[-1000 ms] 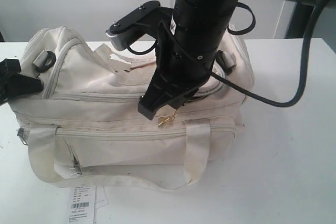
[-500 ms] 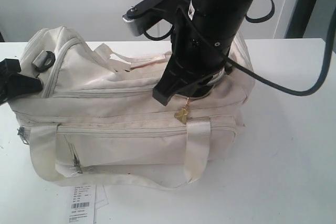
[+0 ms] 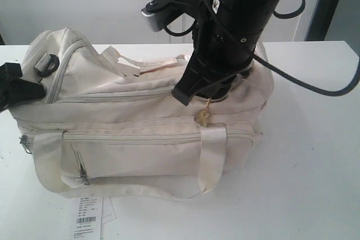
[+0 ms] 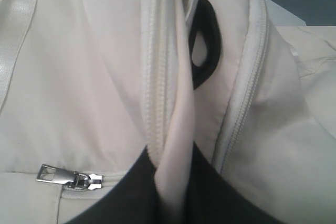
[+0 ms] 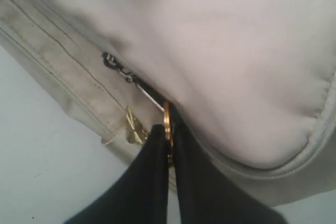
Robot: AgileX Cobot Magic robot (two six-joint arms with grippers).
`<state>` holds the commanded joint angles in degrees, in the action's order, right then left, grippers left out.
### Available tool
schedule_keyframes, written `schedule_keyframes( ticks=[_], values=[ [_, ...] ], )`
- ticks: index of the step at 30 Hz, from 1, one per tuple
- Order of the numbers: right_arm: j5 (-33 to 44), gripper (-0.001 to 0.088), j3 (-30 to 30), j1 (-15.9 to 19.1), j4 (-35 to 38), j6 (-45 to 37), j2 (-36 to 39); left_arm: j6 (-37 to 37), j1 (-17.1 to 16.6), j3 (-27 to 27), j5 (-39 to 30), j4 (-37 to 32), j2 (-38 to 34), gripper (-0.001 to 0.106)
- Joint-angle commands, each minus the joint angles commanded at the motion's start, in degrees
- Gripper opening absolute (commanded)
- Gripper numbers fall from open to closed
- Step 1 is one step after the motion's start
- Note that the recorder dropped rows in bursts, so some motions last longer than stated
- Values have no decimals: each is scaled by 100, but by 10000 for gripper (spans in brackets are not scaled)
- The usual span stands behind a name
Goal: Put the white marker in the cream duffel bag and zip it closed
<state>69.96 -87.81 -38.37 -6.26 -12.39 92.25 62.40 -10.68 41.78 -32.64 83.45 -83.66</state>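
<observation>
The cream duffel bag [image 3: 129,139] lies on the white table, its top zipper line running left to right. My right gripper [image 3: 194,96] is over the bag's right half, shut on the gold ring [image 5: 167,121] of the zipper pull. A gold charm [image 3: 201,117] dangles below it. In the right wrist view the gripper [image 5: 168,129] pinches the ring edge-on against the bag. My left gripper [image 3: 17,91] is at the bag's left end. In its wrist view the gripper [image 4: 176,156] is shut on a cream fabric strip [image 4: 178,129] beside a zipper track. The white marker is hidden.
A white paper barcode tag [image 3: 87,220] sticks out under the bag's front. A black cable [image 3: 315,88] loops off the right arm above the table [image 3: 315,172]. A black strap ring [image 4: 207,40] and a silver zipper pull [image 4: 68,178] sit near the left gripper.
My right gripper has travelled to the right along the bag's top with the gold zipper ring in it. The left gripper has stayed at the bag's left end.
</observation>
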Motion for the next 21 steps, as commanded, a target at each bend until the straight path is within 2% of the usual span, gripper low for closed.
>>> schedule_keyframes(
  ticks=[9, 21],
  values=[
    [0, 0, 19, 76, 0, -36, -14, 29, 0, 0, 4, 0, 0, 0],
    [0, 0, 497, 379, 0, -148, -240, 39, 0, 0, -7, 46, 0, 0]
  ],
)
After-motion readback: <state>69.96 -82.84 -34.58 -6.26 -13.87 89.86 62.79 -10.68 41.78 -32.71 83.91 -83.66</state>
